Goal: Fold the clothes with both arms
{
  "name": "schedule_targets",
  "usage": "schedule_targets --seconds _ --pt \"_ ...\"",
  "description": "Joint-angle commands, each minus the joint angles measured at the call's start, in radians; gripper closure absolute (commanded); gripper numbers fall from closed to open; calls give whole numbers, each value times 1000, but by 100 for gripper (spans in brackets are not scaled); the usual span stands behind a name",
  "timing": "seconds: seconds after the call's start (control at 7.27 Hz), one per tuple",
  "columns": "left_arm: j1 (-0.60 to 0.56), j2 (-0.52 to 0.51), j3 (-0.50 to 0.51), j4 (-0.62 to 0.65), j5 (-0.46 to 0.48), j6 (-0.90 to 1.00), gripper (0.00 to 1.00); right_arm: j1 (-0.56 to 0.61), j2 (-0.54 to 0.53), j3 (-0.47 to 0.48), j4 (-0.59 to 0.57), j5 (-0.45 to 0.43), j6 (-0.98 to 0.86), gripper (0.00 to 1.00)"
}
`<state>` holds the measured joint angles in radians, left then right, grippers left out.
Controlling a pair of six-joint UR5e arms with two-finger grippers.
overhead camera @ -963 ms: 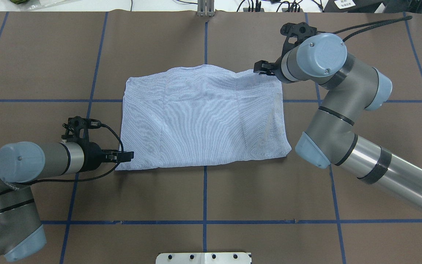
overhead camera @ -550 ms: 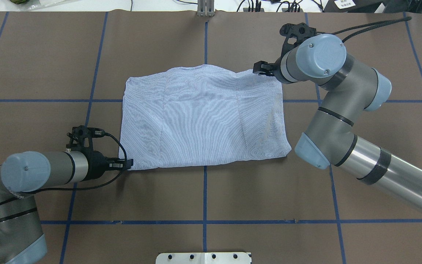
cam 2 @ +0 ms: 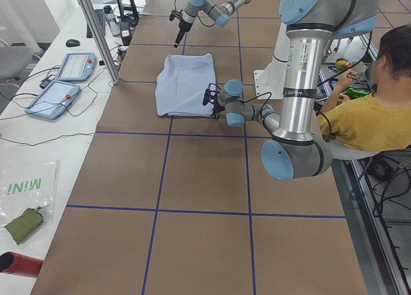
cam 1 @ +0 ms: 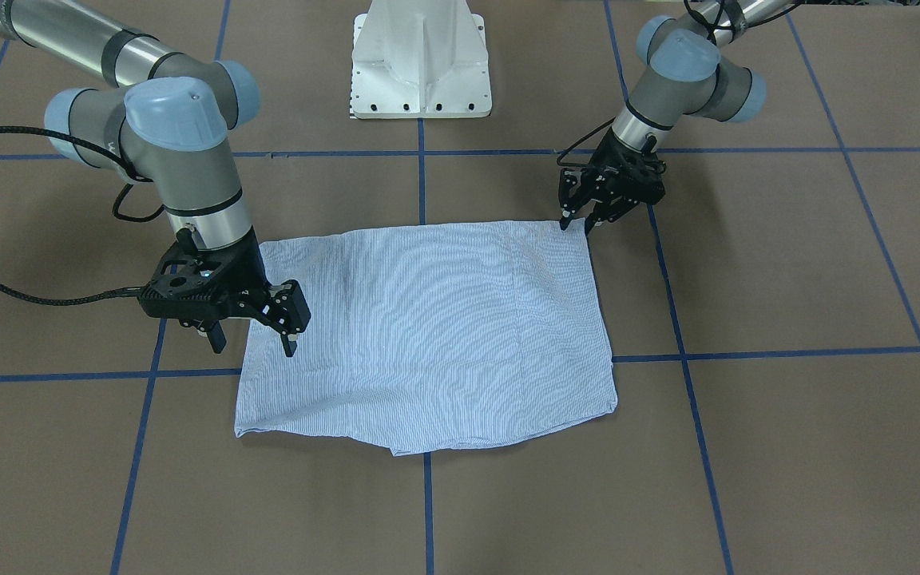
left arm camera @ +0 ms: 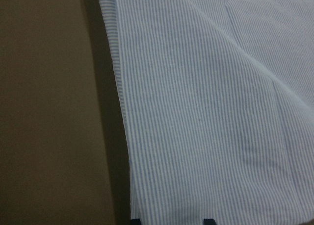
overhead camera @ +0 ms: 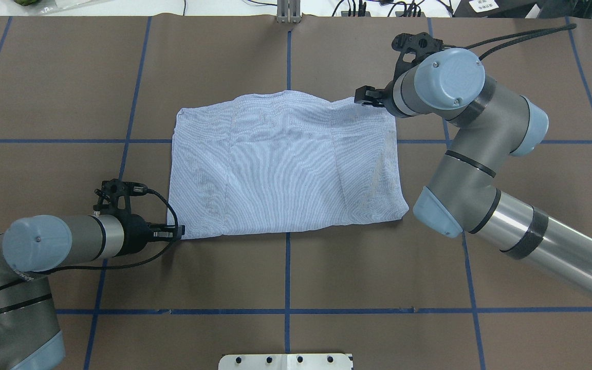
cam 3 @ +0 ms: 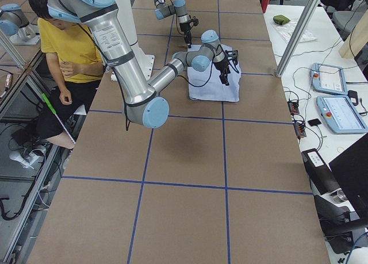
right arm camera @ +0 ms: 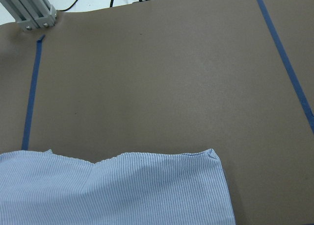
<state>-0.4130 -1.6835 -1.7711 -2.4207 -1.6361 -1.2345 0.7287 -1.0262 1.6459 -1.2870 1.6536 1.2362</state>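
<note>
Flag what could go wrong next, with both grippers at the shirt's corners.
1. The closing left gripper and the open right gripper sit at diagonally opposite corners of the shirt. Lifting from there could twist the cloth rather than fold it square.
2. The shirt looks already folded into layers, so either pinch may catch only the top layer and let the rest sag open.

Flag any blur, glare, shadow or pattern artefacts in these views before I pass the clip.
Left wrist view: dim and soft, with a dark shadow band along the edge of the striped shirt. Overhead view: sharp, but the stripes show wavy moiré, and the right arm has a bright sheen on its silver tube. Right wrist view: evenly lit, with a blown-out white strip at the top.
</note>
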Motion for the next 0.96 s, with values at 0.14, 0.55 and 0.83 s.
schedule_targets --seconds 0.14,0.55,0.83 --pt "-4 50 -33 2 16 13 100 -8 0 0 0 -15 0 0" --pt "-141 61 5 11 16 213 100 -18 2 0 0 -15 3 0" --pt "-335 -54 170 17 13 402 100 -49 8 24 -2 -32 43 0"
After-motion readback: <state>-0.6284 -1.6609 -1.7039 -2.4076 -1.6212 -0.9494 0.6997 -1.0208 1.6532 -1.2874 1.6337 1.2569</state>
